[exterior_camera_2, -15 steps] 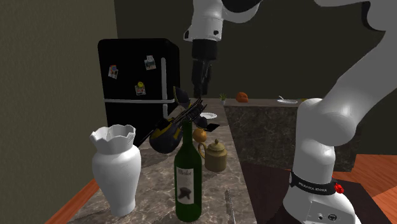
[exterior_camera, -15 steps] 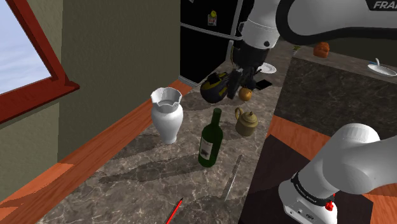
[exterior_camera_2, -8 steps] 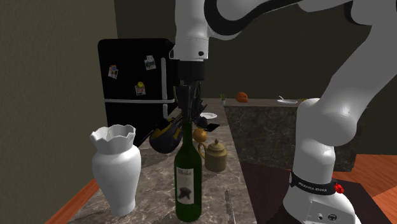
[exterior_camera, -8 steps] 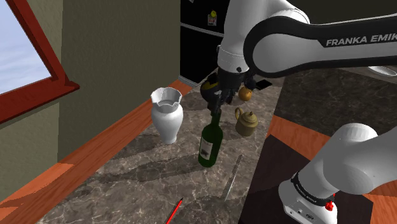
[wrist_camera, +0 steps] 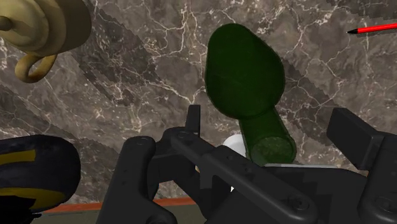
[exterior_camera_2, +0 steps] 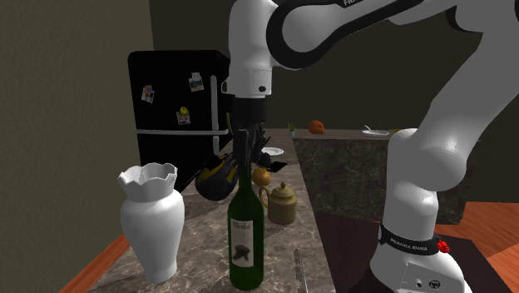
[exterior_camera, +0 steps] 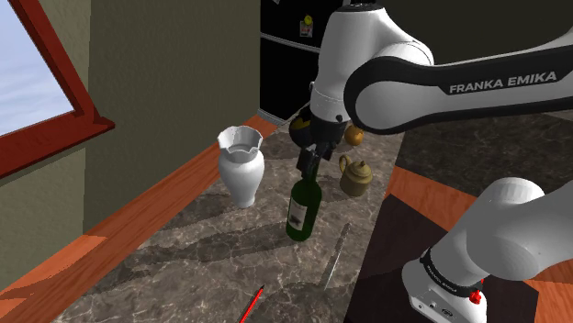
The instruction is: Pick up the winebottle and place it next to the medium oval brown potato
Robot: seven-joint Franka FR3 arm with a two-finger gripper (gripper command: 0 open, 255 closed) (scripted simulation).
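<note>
A dark green wine bottle [exterior_camera: 303, 207] [exterior_camera_2: 245, 243] with a white label stands upright on the marble counter [exterior_camera: 211, 248]. My gripper [exterior_camera: 310, 163] [exterior_camera_2: 242, 146] [wrist_camera: 270, 125] is lowered over its top. It is open, with the bottle neck [wrist_camera: 267, 133] between the two fingers and a gap on each side. A small orange-brown round thing [exterior_camera: 354, 136] [exterior_camera_2: 261, 176], possibly the potato, lies behind the bottle, beside the tan teapot [exterior_camera: 356, 176] [exterior_camera_2: 283, 204] [wrist_camera: 38, 28].
A white fluted vase [exterior_camera: 242, 165] [exterior_camera_2: 153, 218] stands to the shoulder view's left of the bottle. A black-and-yellow round object [exterior_camera_2: 215, 179] [wrist_camera: 32, 172] sits behind it. A knife [exterior_camera: 336, 255] and red pencil [exterior_camera: 252, 305] [wrist_camera: 372, 28] lie nearer. A black fridge [exterior_camera_2: 179, 108] closes the counter's far end.
The arm swung in from over the counter's far end and came down. The open gripper now stands around the bottle's neck. The bottle has not moved.
</note>
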